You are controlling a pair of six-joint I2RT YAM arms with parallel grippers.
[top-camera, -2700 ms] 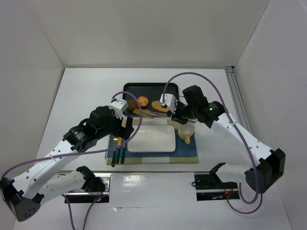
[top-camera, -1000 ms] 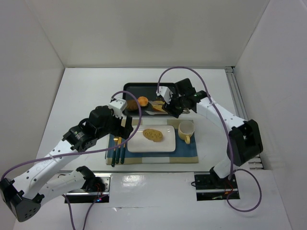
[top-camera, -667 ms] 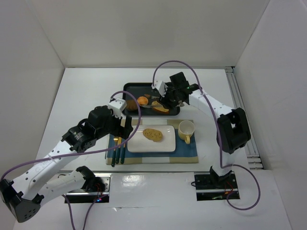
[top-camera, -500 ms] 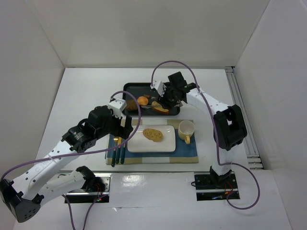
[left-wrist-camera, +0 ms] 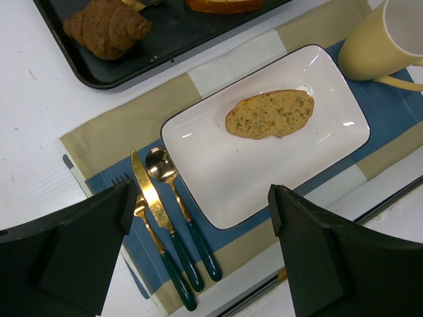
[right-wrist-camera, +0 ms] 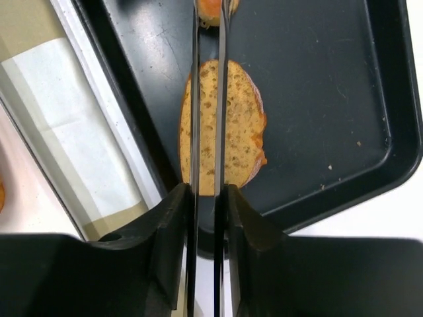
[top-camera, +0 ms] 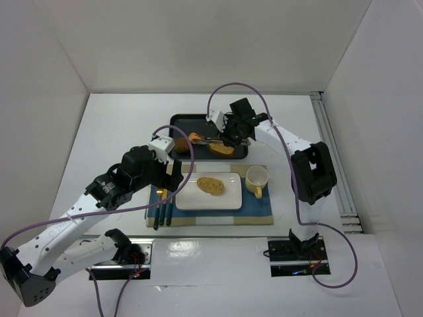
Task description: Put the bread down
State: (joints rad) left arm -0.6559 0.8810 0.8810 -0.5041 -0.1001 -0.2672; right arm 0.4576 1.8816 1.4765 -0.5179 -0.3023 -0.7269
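A seeded bread slice lies on the white rectangular plate; it also shows in the left wrist view on the plate. A second slice lies in the black tray. My right gripper is shut on metal tongs. In the right wrist view the gripper holds the tongs nearly closed, directly over that slice in the tray. My left gripper is open and empty above the plate's left end.
A brown croissant and an orange bun sit in the tray's left part. A yellow cup stands right of the plate on the striped placemat. A fork, a knife and a spoon lie left of the plate.
The bread slice carried by the tongs now lies on the plate. My right arm has swung back over the tray, tongs above the second slice. The left arm has not moved.
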